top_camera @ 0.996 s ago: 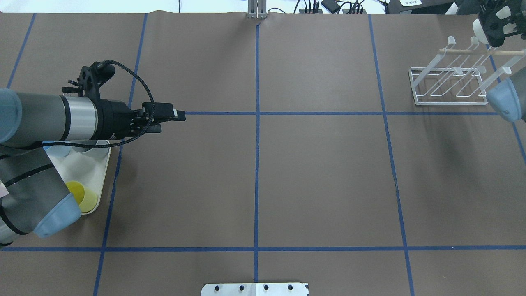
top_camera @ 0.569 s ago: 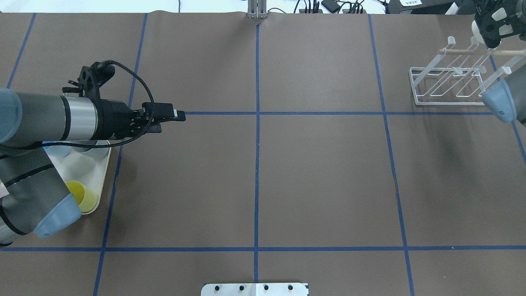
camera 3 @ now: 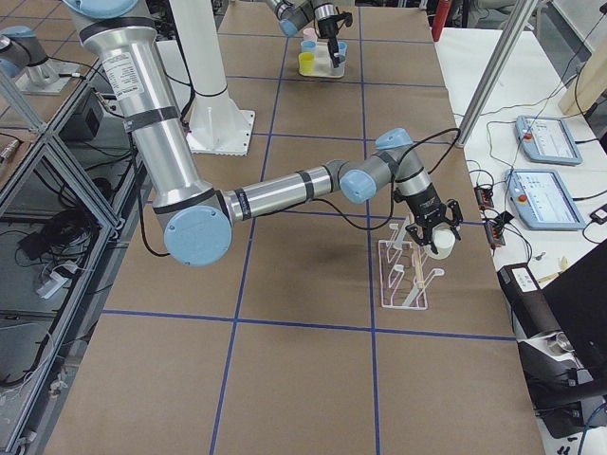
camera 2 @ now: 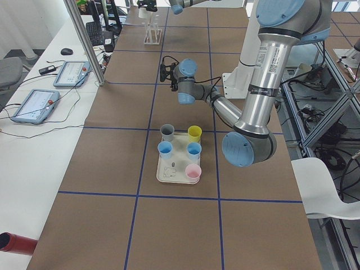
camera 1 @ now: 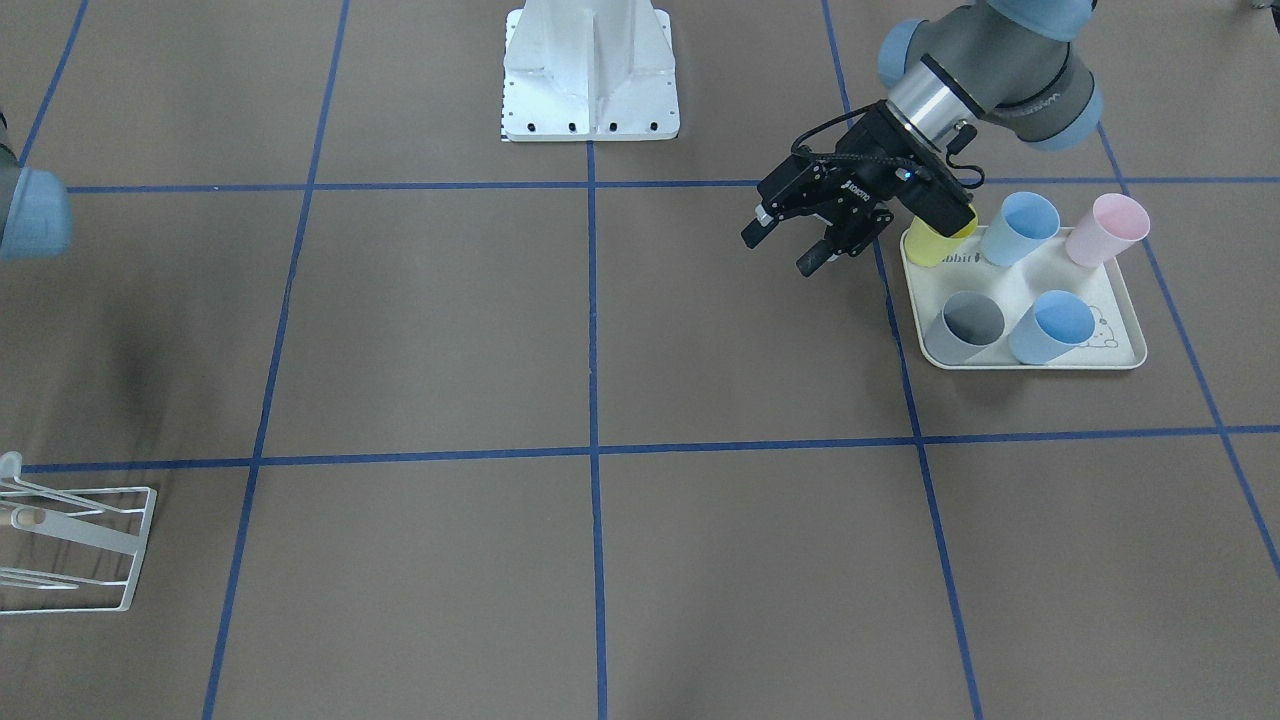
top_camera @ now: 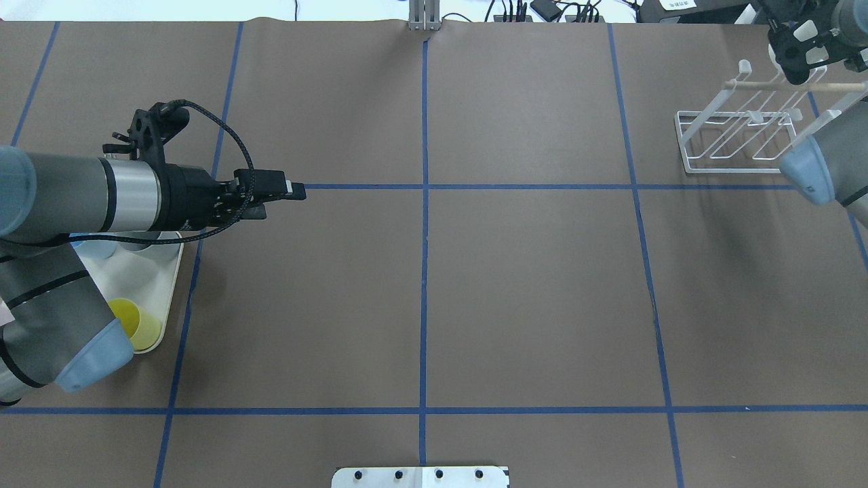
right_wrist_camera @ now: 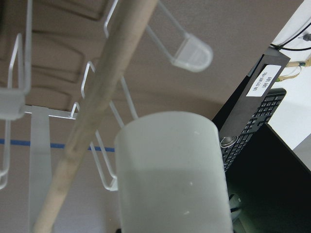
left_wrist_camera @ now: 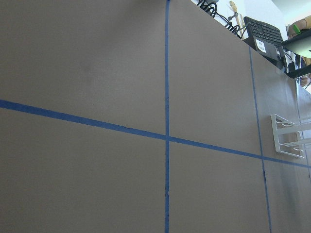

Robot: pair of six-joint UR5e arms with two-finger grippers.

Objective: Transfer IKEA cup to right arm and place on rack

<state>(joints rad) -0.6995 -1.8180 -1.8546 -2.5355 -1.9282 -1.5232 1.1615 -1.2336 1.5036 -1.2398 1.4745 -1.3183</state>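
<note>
A white IKEA cup (right_wrist_camera: pixel 170 170) fills the right wrist view, and my right gripper (camera 3: pixel 432 235) is shut on it. It hangs just above the far end of the white wire rack (top_camera: pixel 739 139), close beside the rack's wooden rod (right_wrist_camera: pixel 97 111); whether they touch I cannot tell. In the overhead view the right gripper (top_camera: pixel 799 51) is at the top right corner. My left gripper (camera 1: pixel 782 250) stands open with nothing in it, just off the tray's corner, held slanting down over the table.
A cream tray (camera 1: pixel 1030 362) holds several cups: a yellow cup (camera 1: pixel 935 245), two blue, a pink cup (camera 1: pixel 1105 228) and a grey cup (camera 1: pixel 965 325). Blue tape lines grid the brown table. A white base plate (camera 1: pixel 590 70) stands at the robot's side.
My right gripper with the cup has shifted slightly left and nearer my base over the rack, its elbow sliding left too. The left arm has stayed still.
</note>
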